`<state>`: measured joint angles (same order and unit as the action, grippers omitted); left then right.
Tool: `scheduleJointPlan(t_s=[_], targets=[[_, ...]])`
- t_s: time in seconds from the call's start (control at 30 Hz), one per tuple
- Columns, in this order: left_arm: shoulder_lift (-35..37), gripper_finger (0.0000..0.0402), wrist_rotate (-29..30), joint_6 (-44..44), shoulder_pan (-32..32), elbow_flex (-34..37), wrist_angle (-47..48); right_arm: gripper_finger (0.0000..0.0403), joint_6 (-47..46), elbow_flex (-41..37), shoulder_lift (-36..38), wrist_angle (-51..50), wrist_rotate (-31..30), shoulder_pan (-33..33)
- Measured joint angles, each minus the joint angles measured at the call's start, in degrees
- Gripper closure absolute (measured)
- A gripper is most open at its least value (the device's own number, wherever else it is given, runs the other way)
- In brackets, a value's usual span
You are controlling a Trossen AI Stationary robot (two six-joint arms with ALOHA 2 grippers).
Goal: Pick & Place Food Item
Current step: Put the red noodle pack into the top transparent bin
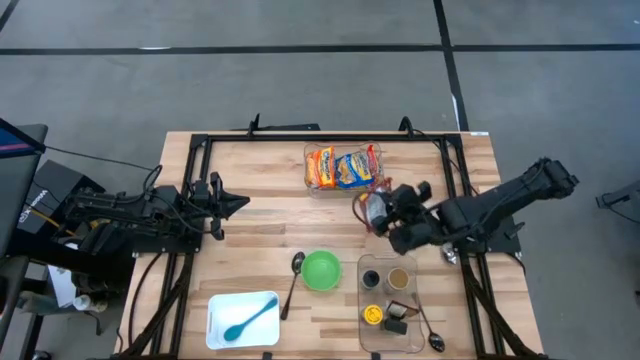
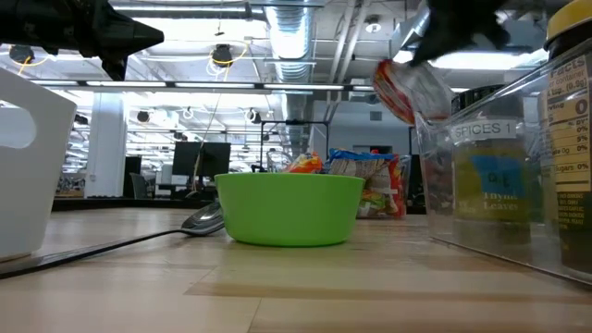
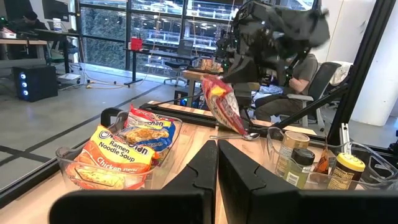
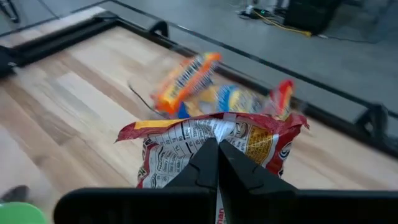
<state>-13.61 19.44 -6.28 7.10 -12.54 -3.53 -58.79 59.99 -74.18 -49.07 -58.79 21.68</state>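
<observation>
A red and yellow ramen packet (image 4: 211,134) hangs in the air between the clear bin (image 1: 312,185) and the green bowl (image 1: 321,270), with my right gripper (image 4: 217,148) shut on it. In the low view the packet (image 2: 407,88) shows high above the table, right of the bowl (image 2: 289,208). Further noodle packets (image 3: 121,152) lie in the bin at the table's far side. My left gripper (image 1: 240,204) stays shut at the table's left, pointing level, with nothing in it. My right gripper pinches the packet between its two fingers at the crinkled middle of its printed back (image 4: 214,132), where the wrapper bunches together. The fingers slant down from the table's right side. The packet (image 3: 225,106) hangs tilted below the gripper, lifted clear of bin and table.
A metal spoon (image 1: 295,275) lies left of the bowl. A clear spice container (image 1: 398,300) with jars stands at the near right. A white tray (image 1: 215,325) with a blue spoon (image 1: 250,320) sits at the near left. A black frame (image 1: 200,150) edges the table.
</observation>
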Motion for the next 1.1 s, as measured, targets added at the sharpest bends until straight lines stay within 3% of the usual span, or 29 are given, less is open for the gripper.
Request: scheduleJointPlan(t_s=[0.2, 0.4, 0.63, 0.87, 1.1], targets=[[0.0, 0.0394, 0.0, 0.0, 0.0, 0.0, 0.0, 0.0403, 17.5, 6.3, 0.0, 11.1, 6.1, -7.1], [0.0, 0.0394, 0.0, 0.0, 0.0, 0.0, 0.0, 0.0403, 27.4, 10.8, -0.1, 22.5, 20.0, -17.2], [0.0, 0.0394, 0.0, 0.0, 0.0, 0.0, 0.0, 0.0403, 27.9, 12.2, -0.2, 26.2, 35.3, -30.8], [0.0, 0.0394, 0.0, 0.0, 0.0, 0.0, 0.0, 0.0403, 25.9, 12.2, -2.6, 25.5, 43.8, -41.3], [0.0, 0.0394, 0.0, 0.0, 0.0, 0.0, 0.0, 0.0403, 25.8, 12.1, -11.7, 25.9, 49.6, -46.7]])
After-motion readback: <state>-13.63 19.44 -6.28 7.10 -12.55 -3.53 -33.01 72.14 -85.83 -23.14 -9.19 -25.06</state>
